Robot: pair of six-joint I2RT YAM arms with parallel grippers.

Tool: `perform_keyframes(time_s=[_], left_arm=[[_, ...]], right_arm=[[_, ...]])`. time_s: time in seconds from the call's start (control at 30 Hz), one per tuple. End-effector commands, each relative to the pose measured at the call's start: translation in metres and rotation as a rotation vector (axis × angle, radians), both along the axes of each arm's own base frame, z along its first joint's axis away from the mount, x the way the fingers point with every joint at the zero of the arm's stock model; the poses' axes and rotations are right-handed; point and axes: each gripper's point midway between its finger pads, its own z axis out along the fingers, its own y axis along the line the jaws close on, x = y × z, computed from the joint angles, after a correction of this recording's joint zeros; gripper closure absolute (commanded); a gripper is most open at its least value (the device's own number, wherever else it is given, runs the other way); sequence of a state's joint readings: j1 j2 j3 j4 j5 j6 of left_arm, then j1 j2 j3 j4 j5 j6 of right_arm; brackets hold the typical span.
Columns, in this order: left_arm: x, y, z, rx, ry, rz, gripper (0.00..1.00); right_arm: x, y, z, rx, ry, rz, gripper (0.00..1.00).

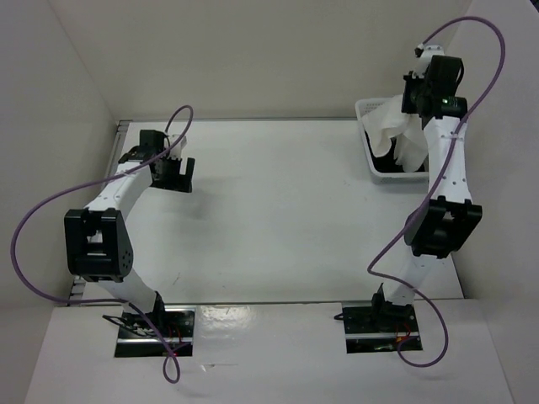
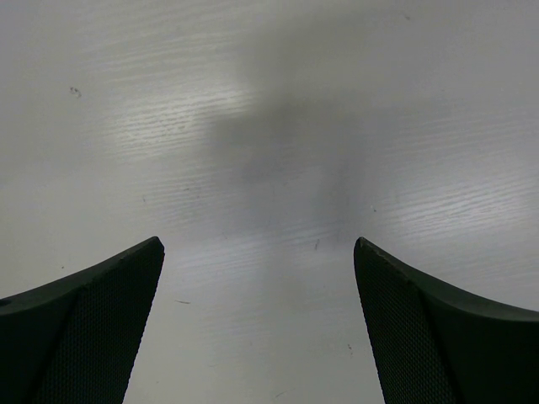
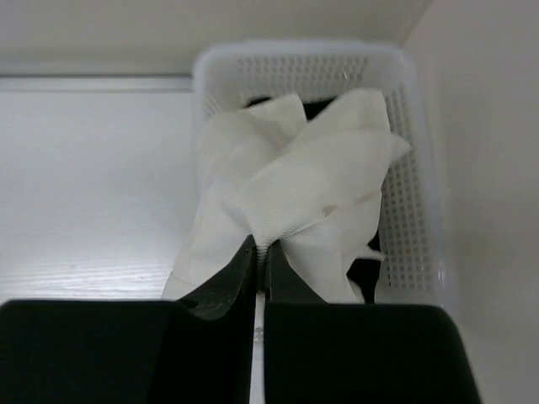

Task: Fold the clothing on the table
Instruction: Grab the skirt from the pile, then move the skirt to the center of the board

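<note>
**Right gripper clamped on the clothing over the basket; left gripper wide open**

- The right gripper (image 3: 261, 250) has its fingers pressed together on a pinch of the clothing (image 3: 312, 181). We see no gap between them in the wrist view, only fabric bulging out just past the tips.
- From above, the right gripper (image 1: 413, 105) sits at the table's far right corner, over the basket (image 1: 364, 145). The clothing (image 1: 394, 126) hangs from it down into the basket.
- How the clothing looks:
  - It is white, thin and bunched into a crumpled wad with several big soft lobes.
  - A fine weave shows on the fold nearest the fingers.
  - We can't make out pleats in this state.
  - None of it lies flat on the table (image 1: 278, 210).
- In the wrist view the left part of the fabric covers the left wall of the basket (image 3: 295, 52). We can't tell whether it spills outside.
- A black garment (image 3: 364, 271) shows in patches under and behind the white one, inside the basket. From above it is the dark strip (image 1: 396, 166) at the basket's near end.
- The left gripper (image 1: 173, 174) is at the far left of the table, well apart from the clothing.
- Its wrist view shows the left gripper (image 2: 258, 246) with fingers spread wide and only the bare table (image 2: 253, 101) between them, gripping nothing.
</note>
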State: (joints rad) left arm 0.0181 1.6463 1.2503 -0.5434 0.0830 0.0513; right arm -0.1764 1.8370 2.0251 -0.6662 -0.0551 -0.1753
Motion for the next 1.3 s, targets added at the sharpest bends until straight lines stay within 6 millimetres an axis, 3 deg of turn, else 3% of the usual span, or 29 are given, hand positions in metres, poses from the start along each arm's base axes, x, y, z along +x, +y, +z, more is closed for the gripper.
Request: perform_keyframes(time_s=[0.0, 0.03, 0.07, 0.13, 0.2, 0.27, 0.47, 0.53, 0.57, 0.6, 0.63, 0.7, 0.77, 0.8, 0.87, 0.9, 0.93, 1.0, 1.13, 1.27], left_arm=[[0.017, -0.012, 0.029, 0.026, -0.072, -0.048, 0.01], [0.016, -0.017, 0.032, 0.026, -0.069, -0.062, 0.01], [0.019, -0.018, 0.036, 0.026, -0.080, -0.062, 0.01], [0.018, -0.024, 0.043, 0.049, -0.094, -0.085, 0.01], [0.017, -0.029, 0.052, 0.049, -0.109, -0.095, 0.01], [0.016, -0.030, 0.061, 0.060, -0.135, -0.106, 0.01], [0.007, -0.026, 0.058, 0.078, -0.128, -0.093, 0.01], [0.001, -0.025, 0.053, 0.084, -0.115, -0.101, 0.01], [0.000, -0.025, 0.057, 0.083, -0.127, -0.101, 0.01], [-0.005, -0.024, 0.048, 0.084, -0.103, -0.102, 0.01], [-0.006, -0.024, 0.052, 0.089, -0.114, -0.109, 0.01], [-0.013, -0.023, 0.045, 0.090, -0.094, -0.110, 0.01], [-0.016, -0.023, 0.044, 0.090, -0.093, -0.110, 0.01], [-0.016, -0.023, 0.048, 0.089, -0.103, -0.109, 0.01], [-0.022, -0.024, 0.039, 0.081, -0.080, -0.116, 0.01], [-0.025, -0.026, 0.041, 0.076, -0.080, -0.131, 0.01], [-0.027, -0.026, 0.037, 0.076, -0.069, -0.132, 0.01], [-0.030, -0.030, 0.033, 0.056, -0.057, -0.146, 0.01], [-0.038, -0.033, 0.020, 0.037, -0.028, -0.159, 0.01], [-0.041, -0.045, 0.015, -0.006, -0.025, -0.185, 0.01]], right_arm=[[-0.026, 0.072, 0.058, 0.025, -0.082, 0.238, 1.00], [-0.030, 0.074, 0.061, 0.030, -0.084, 0.250, 1.00], [-0.034, 0.106, 0.063, 0.024, -0.085, 0.327, 1.00], [-0.046, 0.140, 0.067, -0.014, -0.086, 0.421, 1.00], [-0.058, 0.184, 0.057, -0.017, -0.052, 0.561, 1.00], [-0.075, 0.214, 0.061, 0.045, -0.044, 0.696, 1.00], [-0.109, 0.272, 0.051, 0.176, 0.020, 1.011, 1.00], [-0.123, 0.298, 0.024, 0.163, 0.093, 1.096, 1.00], [-0.123, 0.303, 0.005, 0.137, 0.145, 1.084, 0.94], [-0.130, 0.311, -0.009, 0.126, 0.192, 1.088, 0.79], [-0.145, 0.329, -0.039, 0.084, 0.261, 1.159, 0.64], [-0.169, 0.339, -0.082, 0.009, 0.401, 1.219, 0.46], [-0.199, 0.362, -0.108, -0.096, 0.480, 1.326, 0.43], [-0.213, 0.360, -0.134, -0.150, 0.589, 1.340, 0.43], [-0.239, 0.369, -0.159, -0.244, 0.694, 1.409, 0.41], [-0.249, 0.365, -0.181, -0.275, 0.791, 1.419, 0.39], [-0.251, 0.363, -0.189, -0.304, 0.827, 1.413, 0.39], [-0.252, 0.363, -0.198, -0.293, 0.864, 1.395, 0.38], [-0.235, 0.378, -0.195, -0.263, 0.786, 1.344, 0.31], [-0.225, 0.372, -0.212, -0.299, 0.787, 1.255, 0.29]])
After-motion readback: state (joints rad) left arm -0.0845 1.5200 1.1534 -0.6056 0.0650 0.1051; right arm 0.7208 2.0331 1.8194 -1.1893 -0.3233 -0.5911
